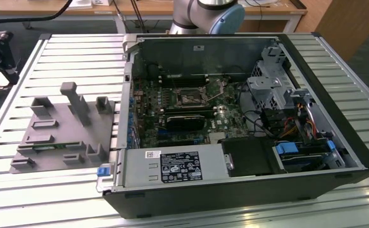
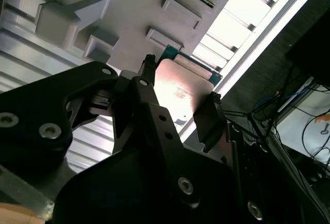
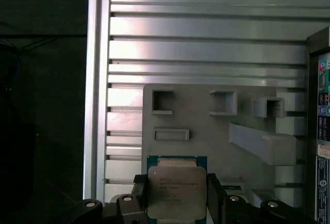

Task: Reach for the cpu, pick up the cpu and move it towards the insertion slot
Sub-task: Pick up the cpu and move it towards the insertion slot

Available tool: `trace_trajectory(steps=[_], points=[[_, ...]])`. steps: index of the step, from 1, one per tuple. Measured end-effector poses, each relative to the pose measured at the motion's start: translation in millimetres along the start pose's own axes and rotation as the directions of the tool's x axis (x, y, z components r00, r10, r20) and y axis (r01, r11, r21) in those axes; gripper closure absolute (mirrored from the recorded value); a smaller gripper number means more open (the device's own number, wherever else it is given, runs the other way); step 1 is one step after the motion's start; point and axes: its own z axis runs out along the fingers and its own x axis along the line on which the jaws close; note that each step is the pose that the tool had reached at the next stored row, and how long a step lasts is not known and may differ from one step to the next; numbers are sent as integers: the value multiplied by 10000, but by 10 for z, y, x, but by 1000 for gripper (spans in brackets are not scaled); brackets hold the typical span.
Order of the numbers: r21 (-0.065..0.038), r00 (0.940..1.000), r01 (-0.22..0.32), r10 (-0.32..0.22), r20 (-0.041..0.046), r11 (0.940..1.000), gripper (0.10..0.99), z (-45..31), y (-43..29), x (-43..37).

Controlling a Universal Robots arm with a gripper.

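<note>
Gripper (image 3: 177,199) is clamped on the cpu (image 3: 177,190), with fingers (image 2: 209,116) on two opposite edges. The chip hangs over the grey fixture plate (image 3: 206,131), well apart from the insertion slot (image 1: 187,98) inside the open computer case (image 1: 235,199). Judged light, stiff and thin, with a smooth lid and a fragile underside, so an edge hold suits it.

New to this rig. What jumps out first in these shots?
The silvery cpu, clamped in the gripper above the grey fixture plate, stands out in both wrist views. In the exterior view it is the open computer case on the slatted table, with the insertion slot on its board.
</note>
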Motion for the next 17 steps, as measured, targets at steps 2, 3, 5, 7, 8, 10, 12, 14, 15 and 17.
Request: trace_trajectory(steps=[2,3,5,7,8,10,12,14,15,17], points=[[2,10000,0,0,1,10000,541,-40,2,1],[4,10000,0,0,1,10000,541,-63,3,0],[9,10000,-1,1,0,10000,541,-103,5,1],[14,10000,-1,1,1,10000,541,-141,8,1],[17,10000,0,0,1,10000,541,-162,9,1],[24,10000,-1,1,0,10000,541,-202,14,1],[33,10000,-1,1,0,10000,541,-244,18,1],[39,10000,-1,1,0,10000,541,-283,22,1],[41,10000,0,0,1,10000,541,-302,24,1],[46,10000,-1,1,0,10000,541,-345,28,2]])
